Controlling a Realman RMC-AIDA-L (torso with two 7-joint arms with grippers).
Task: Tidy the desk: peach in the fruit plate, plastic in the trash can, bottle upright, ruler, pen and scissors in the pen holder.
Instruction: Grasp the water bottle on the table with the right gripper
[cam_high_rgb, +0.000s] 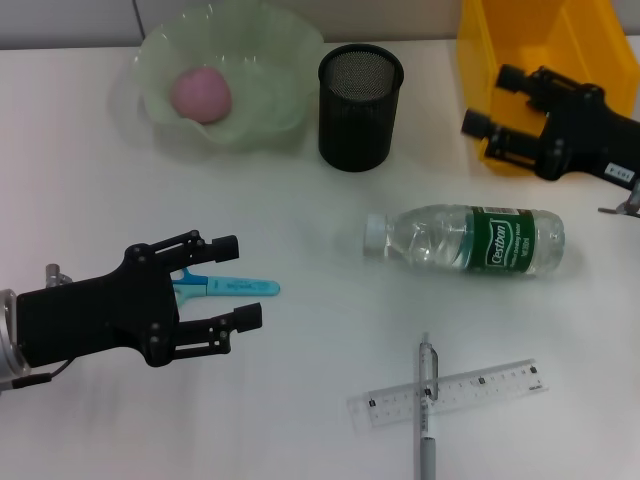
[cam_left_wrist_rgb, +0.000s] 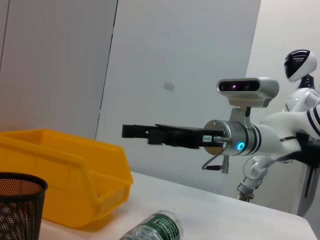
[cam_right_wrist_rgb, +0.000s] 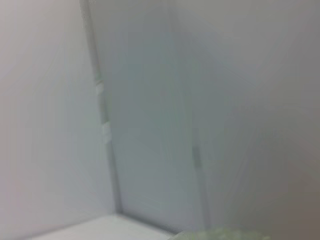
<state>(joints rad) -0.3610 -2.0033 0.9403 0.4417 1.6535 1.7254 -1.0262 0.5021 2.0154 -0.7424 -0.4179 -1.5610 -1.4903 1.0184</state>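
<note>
While the white desk (cam_high_rgb: 300, 200) spreads under everything, the yellow bin (cam_high_rgb: 560, 50) stands at its far right corner and the pale green fruit plate (cam_high_rgb: 270, 70) at the far left, with the pink peach (cam_high_rgb: 201, 95) already lying in it. Between them stands the black mesh pen holder (cam_high_rgb: 360, 108), upright. Near the desk's middle the bottle (cam_high_rgb: 470, 240) lies on its side (cap toward the robot's left). Closer in, the clear ruler (cam_high_rgb: 450, 393) lies crossed by the pen (cam_high_rgb: 427, 410). At near left, the left gripper (cam_high_rgb: 240, 281) hangs with fingers spread, released, above the blue-handled scissors (cam_high_rgb: 235, 288). By the bin, the right gripper (cam_high_rgb: 492, 100) hovers, likewise spread and holding nothing.
</note>
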